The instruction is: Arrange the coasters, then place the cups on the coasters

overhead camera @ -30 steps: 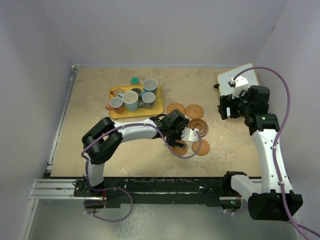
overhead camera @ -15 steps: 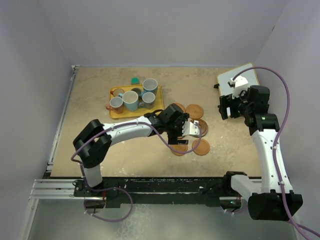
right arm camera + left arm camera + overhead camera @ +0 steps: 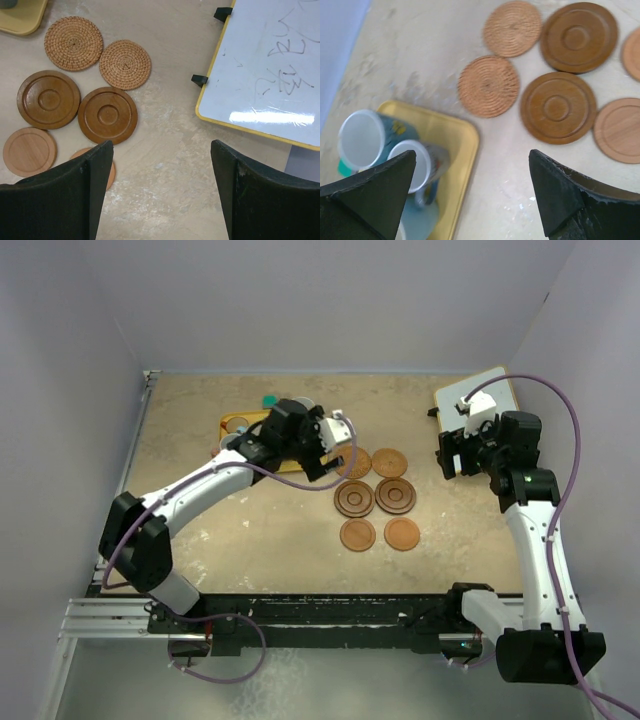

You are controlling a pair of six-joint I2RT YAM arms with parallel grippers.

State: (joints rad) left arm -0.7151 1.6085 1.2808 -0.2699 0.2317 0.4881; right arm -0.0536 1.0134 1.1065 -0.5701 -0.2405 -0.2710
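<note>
Swung away from the coasters (image 3: 557, 107) to above the tray (image 3: 462, 145) with left fingers (image 3: 370, 200) spread and empty — lower squarely over one cup (image 3: 362, 137), clear of neighbours, before closing.

- Two round woven straw coasters (image 3: 73, 43) were tan, with a fine spiral weave.
- Two round wooden coasters (image 3: 48, 99) were dark brown, with concentric rings.
- A smaller flat wooden coaster (image 3: 29, 151) was plain orange-brown.
- The rectangular plastic tray (image 3: 459, 145) was yellow.
- A ceramic mug (image 3: 395, 131) was teal-blue outside and white inside.
- The rectangular whiteboard (image 3: 270, 75) was white, edged in yellow.
</note>
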